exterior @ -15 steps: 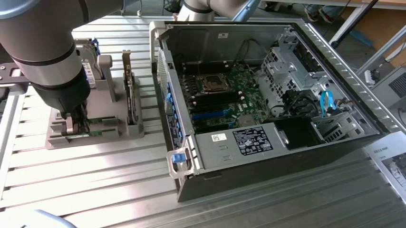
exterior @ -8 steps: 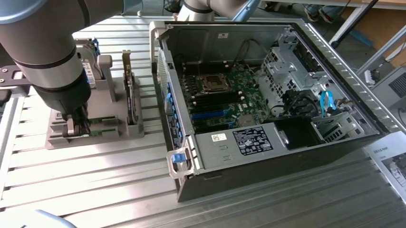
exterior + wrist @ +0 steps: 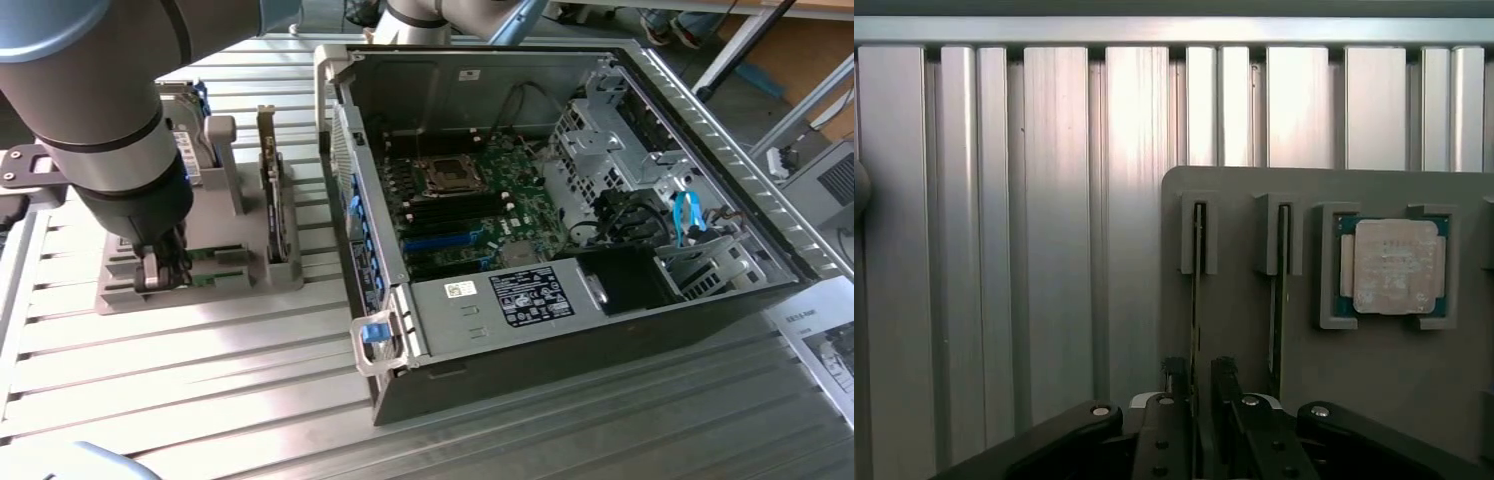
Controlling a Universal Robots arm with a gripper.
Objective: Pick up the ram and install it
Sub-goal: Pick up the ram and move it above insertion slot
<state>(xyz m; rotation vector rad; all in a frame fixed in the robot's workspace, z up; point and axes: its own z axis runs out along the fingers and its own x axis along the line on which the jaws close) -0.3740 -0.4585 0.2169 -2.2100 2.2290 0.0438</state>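
Two ram sticks stand edge-on in slots of the grey holder (image 3: 1254,340): one ram (image 3: 1197,270) and its twin (image 3: 1282,290) beside it. My gripper (image 3: 1199,372) is open, with one dark finger (image 3: 1173,375) on each side of the first ram's near end, and I cannot tell whether they touch it. In the exterior view, the gripper (image 3: 163,268) reaches down into the holder (image 3: 120,295) at that view's left. The open computer case (image 3: 561,300) lies to the right, with its motherboard (image 3: 501,205) and memory slots (image 3: 427,212) exposed.
A silver processor chip (image 3: 1394,265) sits in a recess of the holder. A taller expansion card (image 3: 274,190) stands upright on it. Everything rests on a slatted aluminium table (image 3: 200,400). A printed sheet (image 3: 821,345) lies at the exterior view's right edge.
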